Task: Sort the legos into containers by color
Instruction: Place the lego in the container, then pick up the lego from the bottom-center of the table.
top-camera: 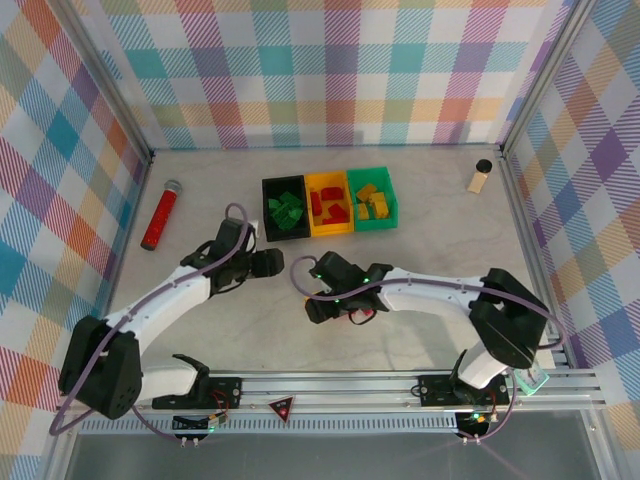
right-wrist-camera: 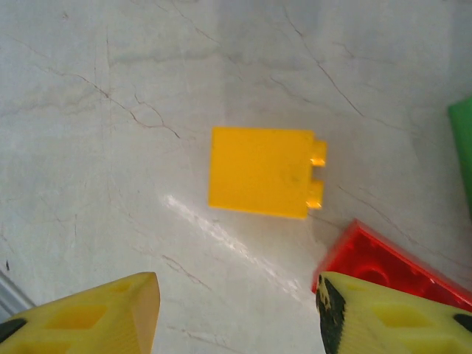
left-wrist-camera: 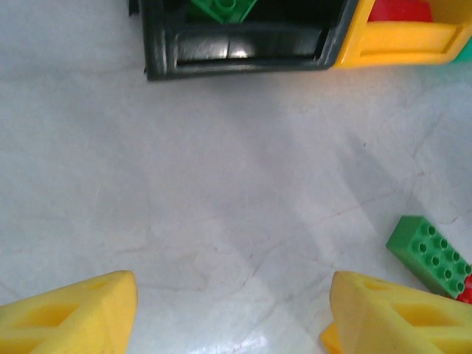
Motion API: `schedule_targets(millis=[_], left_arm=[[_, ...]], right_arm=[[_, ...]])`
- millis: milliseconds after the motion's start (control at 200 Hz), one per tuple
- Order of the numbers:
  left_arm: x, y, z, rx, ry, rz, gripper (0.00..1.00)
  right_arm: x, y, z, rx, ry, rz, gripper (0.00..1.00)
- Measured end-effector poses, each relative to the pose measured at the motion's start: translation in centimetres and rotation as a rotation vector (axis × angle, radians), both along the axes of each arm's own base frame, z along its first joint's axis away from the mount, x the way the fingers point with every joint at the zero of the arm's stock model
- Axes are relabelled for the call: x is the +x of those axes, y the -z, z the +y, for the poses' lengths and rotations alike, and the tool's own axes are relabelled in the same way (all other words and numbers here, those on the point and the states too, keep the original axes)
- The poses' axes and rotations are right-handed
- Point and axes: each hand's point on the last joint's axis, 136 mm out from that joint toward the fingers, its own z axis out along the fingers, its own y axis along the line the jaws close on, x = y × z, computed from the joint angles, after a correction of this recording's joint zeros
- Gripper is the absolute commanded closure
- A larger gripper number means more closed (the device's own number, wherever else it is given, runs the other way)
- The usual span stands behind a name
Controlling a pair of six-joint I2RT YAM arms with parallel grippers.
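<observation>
So we're at the pick for the small yellow studded plastic brick (right-wrist-camera: pixel 262 172). It's lying on its side on the pale marbled table (right-wrist-camera: pixel 110 88), right under the right gripper (right-wrist-camera: pixel 236 313), whose yellow fingers (right-wrist-camera: pixel 110 306) are spread wider than the brick with nothing held.

The studs point sideways, toward the right-hand finger in the wrist view. The face we see is nearly square, so we can't really call a long axis.

We'd turn the wrist a quarter so the pads land on the two smooth sides, not the studs, then drop straight down. Watch the glossy red plastic brick (right-wrist-camera: pixel 391 269) just beside the studded corner.

The green rectangular plastic bin (top-camera: pixel 392 200), holding the other yellows, sits well beyond the brick. The left gripper (left-wrist-camera: pixel 228 313), off to its left, is wide open and empty too.
</observation>
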Motion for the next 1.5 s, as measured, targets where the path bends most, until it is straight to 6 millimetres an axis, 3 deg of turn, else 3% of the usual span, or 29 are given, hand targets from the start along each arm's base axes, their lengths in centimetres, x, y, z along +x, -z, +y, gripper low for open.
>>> schedule_targets(millis=[165,450,905,1115,1395,1500], left_arm=[[-1.0,0.0,0.1,-0.033,-0.009,-0.004,0.31],[-1.8,0.2,0.4,-0.056,-0.027,0.000,0.31],[-2.8,1.7,0.6,-0.058,-0.042,0.040,0.31],[-2.9,1.5,0.6,-0.063,-0.044,0.034,0.31],[-3.2,1.9,0.5,-0.064,-0.043,0.043,0.31],[-3.4,2.2,0.1,-0.078,-0.043,0.048,0.31]], right_arm=[[0.9,0.2,1.3,-0.032,-0.003,-0.022,0.41],[2.2,1.1,1.9,-0.093,0.015,-0.039,0.42],[2.7,3.2,0.9,-0.204,0.034,-0.033,0.45],[3.1,3.0,1.6,-0.197,0.024,-0.042,0.60],[3.3,2.7,1.5,-0.202,0.008,-0.064,0.62],[4.2,0.9,0.9,-0.197,0.006,-0.117,0.62]])
